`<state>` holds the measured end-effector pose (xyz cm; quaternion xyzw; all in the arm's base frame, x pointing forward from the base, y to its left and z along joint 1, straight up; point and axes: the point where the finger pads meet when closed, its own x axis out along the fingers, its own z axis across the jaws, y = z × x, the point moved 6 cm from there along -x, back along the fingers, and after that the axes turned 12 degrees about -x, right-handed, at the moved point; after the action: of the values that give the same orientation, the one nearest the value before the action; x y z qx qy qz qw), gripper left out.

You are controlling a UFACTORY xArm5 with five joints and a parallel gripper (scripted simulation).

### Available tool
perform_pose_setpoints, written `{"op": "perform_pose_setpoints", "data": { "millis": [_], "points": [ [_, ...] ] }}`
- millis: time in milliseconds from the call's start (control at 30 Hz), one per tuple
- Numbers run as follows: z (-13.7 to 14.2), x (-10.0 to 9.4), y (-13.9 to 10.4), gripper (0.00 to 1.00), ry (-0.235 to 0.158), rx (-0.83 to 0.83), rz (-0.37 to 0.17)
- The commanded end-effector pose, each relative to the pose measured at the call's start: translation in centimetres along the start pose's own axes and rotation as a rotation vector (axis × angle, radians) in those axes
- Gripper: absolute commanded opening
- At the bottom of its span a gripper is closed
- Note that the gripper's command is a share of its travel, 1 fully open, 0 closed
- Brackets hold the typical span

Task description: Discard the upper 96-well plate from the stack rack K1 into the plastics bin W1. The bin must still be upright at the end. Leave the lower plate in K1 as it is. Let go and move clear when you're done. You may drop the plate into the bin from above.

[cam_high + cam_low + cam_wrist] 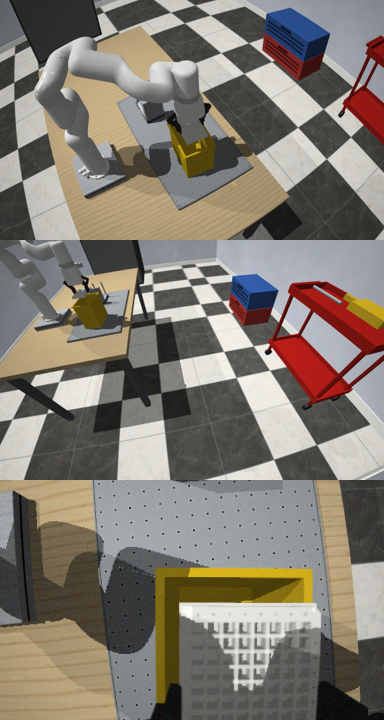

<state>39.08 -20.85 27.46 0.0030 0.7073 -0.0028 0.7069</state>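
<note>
Hand (189,122) grips plate (249,645) — seemingly over bin (198,158).

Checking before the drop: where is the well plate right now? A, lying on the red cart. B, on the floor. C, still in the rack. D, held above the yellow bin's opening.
D: in the wrist view the white plate, gripped by the end effector, overlaps the open top of the yellow bin.

One plate (250,645), one yellow bin (198,158), one rack (150,110), two stacked crates (294,42), one cart (286,344).
</note>
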Motion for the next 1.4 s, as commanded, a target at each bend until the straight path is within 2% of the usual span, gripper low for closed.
{"op": "perform_pose_setpoints", "data": {
  "millis": [0,567,1000,1367],
  "points": [
    [0.1,-0.2,0.0,0.00,-0.004,0.000,-0.002],
    [0.1,-0.2,0.0,0.00,-0.004,0.000,-0.002],
    [0.1,1.7,0.1,0.00,-0.004,0.000,-0.002],
    [0.1,1.7,0.1,0.00,-0.004,0.000,-0.002]
  ]
}}
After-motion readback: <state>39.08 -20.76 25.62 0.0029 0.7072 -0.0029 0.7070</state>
